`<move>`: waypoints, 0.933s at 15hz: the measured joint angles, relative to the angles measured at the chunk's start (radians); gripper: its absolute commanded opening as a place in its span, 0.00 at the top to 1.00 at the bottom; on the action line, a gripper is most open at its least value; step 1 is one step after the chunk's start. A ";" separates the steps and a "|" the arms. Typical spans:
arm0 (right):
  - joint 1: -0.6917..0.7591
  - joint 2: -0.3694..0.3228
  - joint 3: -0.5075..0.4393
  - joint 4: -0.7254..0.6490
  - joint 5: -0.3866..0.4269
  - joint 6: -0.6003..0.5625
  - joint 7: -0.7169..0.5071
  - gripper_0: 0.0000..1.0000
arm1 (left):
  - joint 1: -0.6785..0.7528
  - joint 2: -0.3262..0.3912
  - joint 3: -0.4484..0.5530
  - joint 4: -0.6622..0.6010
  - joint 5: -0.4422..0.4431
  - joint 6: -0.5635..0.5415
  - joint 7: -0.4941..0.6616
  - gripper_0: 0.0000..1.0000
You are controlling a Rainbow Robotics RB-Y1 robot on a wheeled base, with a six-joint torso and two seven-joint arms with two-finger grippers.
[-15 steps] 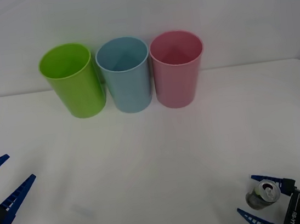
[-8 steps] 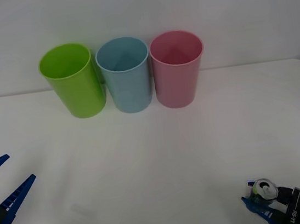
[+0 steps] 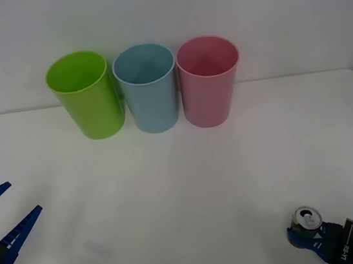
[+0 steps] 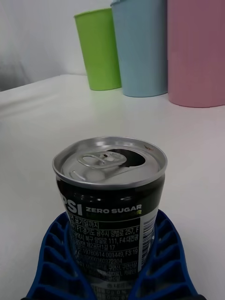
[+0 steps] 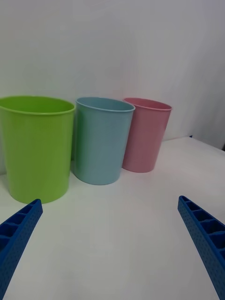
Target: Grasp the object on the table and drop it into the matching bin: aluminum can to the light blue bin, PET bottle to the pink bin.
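Observation:
The aluminum can (image 3: 305, 218) stands upright at the near right of the white table (image 3: 189, 182), its pull-tab top facing up. My right gripper (image 3: 302, 232) is shut on it; in the right wrist view both blue fingers (image 4: 51, 255) press against the lower sides of the can (image 4: 110, 187), which carries dark print. The light blue bin (image 3: 147, 87) stands at the back between a lime green bin (image 3: 85, 94) and the pink bin (image 3: 209, 80). My left gripper (image 3: 22, 198) hangs open at the near left, far from the can.
The three bins stand in a tight row along the table's far edge, before a white wall. A wide stretch of bare tabletop lies between the can and the bins. The left wrist view faces the light blue bin (image 5: 102, 140) and its neighbours.
The right fingers, spread on either side of the can a second ago, have come together on it. The can shifted slightly and stands upright. The left arm has not moved.

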 measured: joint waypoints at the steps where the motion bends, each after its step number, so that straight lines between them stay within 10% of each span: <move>1: -0.005 0.000 0.000 -0.001 -0.007 -0.001 0.000 1.00 | 0.000 0.000 0.000 0.000 0.000 0.000 0.000 0.00; 14: -0.019 -0.051 -0.002 -0.228 -0.091 0.020 -0.205 1.00 | 0.000 0.000 0.000 0.000 0.000 0.000 0.000 0.00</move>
